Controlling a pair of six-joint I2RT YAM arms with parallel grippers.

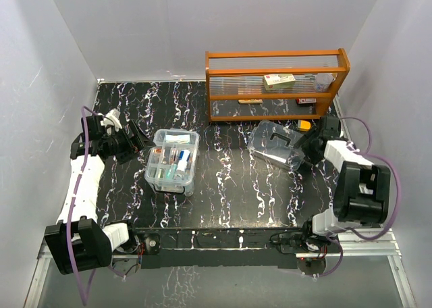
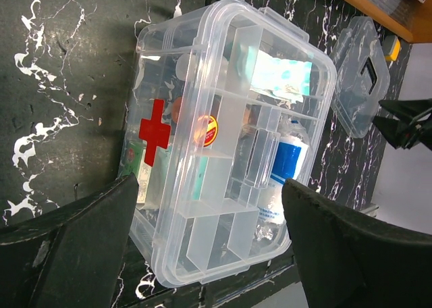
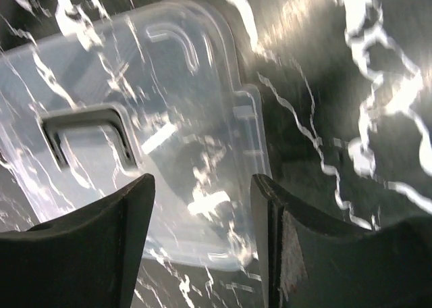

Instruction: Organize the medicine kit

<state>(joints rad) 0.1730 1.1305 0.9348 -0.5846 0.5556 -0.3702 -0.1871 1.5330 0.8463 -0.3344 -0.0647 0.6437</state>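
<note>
Looks like a robot lab: plain white walls [image 1: 169, 24] w/ a black table [image 1: 229, 186], robot arms [image 1: 82, 180] bolted at bottom of frame.

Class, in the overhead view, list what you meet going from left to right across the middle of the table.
In order: left gripper → medicine kit box, open → clear lid, lying apart from the box → right gripper.

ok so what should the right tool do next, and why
Probably lower the right tool and close on the edge of the lid: its jaws stand open over it, and it lies on the table apart from the uncovered kit box.
</note>
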